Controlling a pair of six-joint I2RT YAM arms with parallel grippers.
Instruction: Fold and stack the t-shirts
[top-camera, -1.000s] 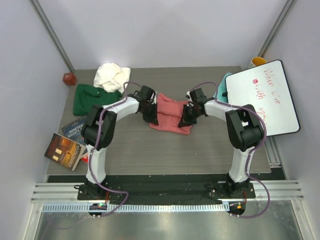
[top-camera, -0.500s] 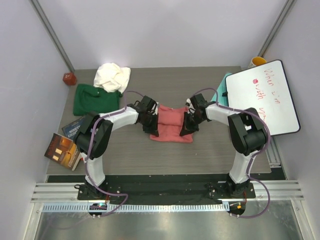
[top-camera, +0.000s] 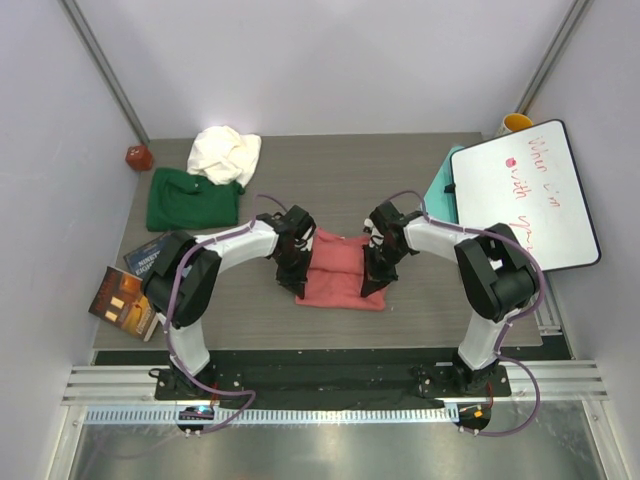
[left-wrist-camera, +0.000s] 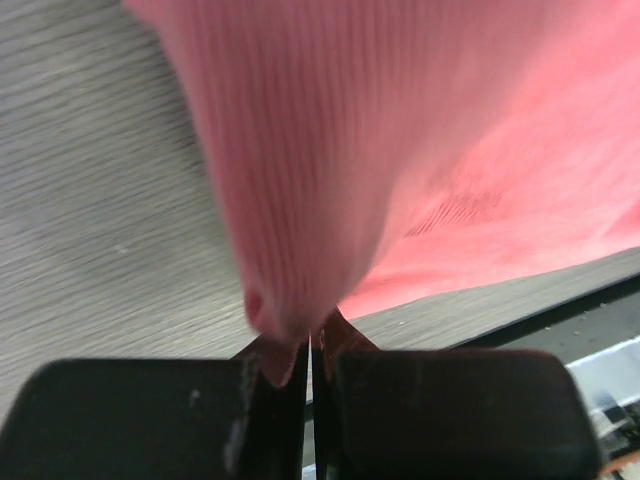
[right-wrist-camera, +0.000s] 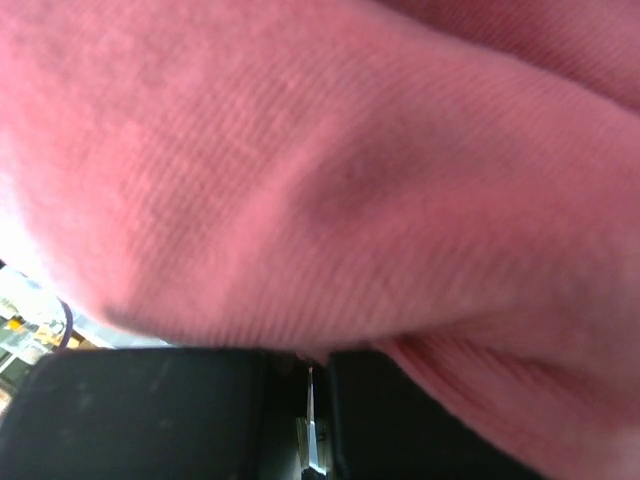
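Note:
The salmon-pink t-shirt (top-camera: 340, 270) lies partly folded in the middle of the table. My left gripper (top-camera: 293, 275) is shut on its left edge; in the left wrist view the pink cloth (left-wrist-camera: 330, 180) hangs pinched between the closed jaws. My right gripper (top-camera: 374, 272) is shut on its right edge; pink cloth (right-wrist-camera: 320, 180) fills the right wrist view. The dark green t-shirt (top-camera: 190, 198) lies flat at the back left. The cream-white t-shirt (top-camera: 225, 152) is bunched up behind it.
Two books (top-camera: 133, 290) lie at the table's left edge. A small red object (top-camera: 138, 157) sits at the back left corner. A whiteboard (top-camera: 525, 195) leans at the right over a teal item (top-camera: 442, 180). A yellow cup (top-camera: 516, 122) is behind it.
Both grippers have pulled the whole pink shirt toward the near side, its folded shape about the same. The shirt now lies closer to the front.

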